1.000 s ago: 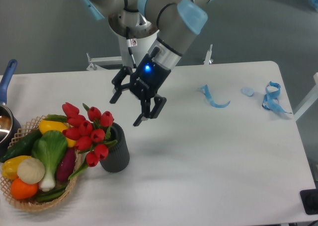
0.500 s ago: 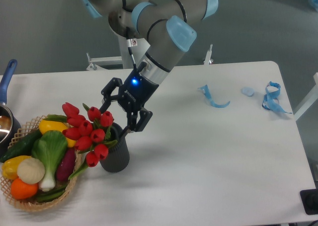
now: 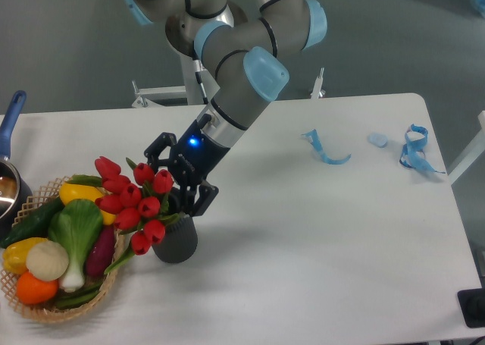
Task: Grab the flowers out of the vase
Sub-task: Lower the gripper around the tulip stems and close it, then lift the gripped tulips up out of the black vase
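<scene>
The flowers (image 3: 135,201), a bunch of red tulip buds with green leaves, lean out to the left from the vase (image 3: 177,239), a short dark ribbed cylinder standing on the white table. My gripper (image 3: 176,186) hangs open just above the vase mouth, at the right edge of the bunch. One finger is behind the top buds, the other is over the vase's right rim. The fingertips are partly hidden by the buds, and nothing is held.
A wicker basket (image 3: 34,305) of colourful vegetables stands a little left of the vase. A pot with a blue handle (image 3: 9,125) sits at the left edge. Blue ribbon pieces (image 3: 326,151) and a blue strap (image 3: 415,149) lie at the far right.
My gripper has moved down and to the left, from open table right of the vase to just above the vase mouth beside the buds. The flowers and vase have not moved.
</scene>
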`<state>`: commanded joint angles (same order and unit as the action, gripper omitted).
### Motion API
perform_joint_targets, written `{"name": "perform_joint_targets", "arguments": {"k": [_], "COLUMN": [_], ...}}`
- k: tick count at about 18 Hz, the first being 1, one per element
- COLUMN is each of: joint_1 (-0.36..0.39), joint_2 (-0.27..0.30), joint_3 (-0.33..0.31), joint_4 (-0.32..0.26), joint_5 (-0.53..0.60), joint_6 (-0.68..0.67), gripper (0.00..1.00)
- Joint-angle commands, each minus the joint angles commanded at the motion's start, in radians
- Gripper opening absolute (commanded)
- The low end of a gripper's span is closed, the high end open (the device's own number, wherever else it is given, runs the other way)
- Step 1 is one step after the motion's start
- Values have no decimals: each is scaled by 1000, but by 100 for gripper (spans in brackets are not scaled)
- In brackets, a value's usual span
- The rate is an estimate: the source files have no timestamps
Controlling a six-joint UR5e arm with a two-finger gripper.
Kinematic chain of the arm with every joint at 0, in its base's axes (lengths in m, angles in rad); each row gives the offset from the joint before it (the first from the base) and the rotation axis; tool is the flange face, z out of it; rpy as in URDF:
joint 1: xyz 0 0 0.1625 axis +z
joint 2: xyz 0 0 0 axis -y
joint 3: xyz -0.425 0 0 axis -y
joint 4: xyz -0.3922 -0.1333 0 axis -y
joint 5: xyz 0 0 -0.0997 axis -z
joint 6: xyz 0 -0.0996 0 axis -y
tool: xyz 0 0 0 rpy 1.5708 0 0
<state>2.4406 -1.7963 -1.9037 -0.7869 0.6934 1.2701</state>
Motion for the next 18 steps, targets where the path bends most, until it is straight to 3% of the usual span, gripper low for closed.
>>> {"name": "perform_joint_targets", "arguments": {"k": [6, 12, 18], "joint_1": [0, 3, 12], "joint_2": [0, 2, 6], "joint_3": [2, 5, 8], "joint_4": [0, 0, -2], "joint_5": [0, -2, -11], "joint_6": [2, -2, -3], "gripper": [56, 41, 37]}}
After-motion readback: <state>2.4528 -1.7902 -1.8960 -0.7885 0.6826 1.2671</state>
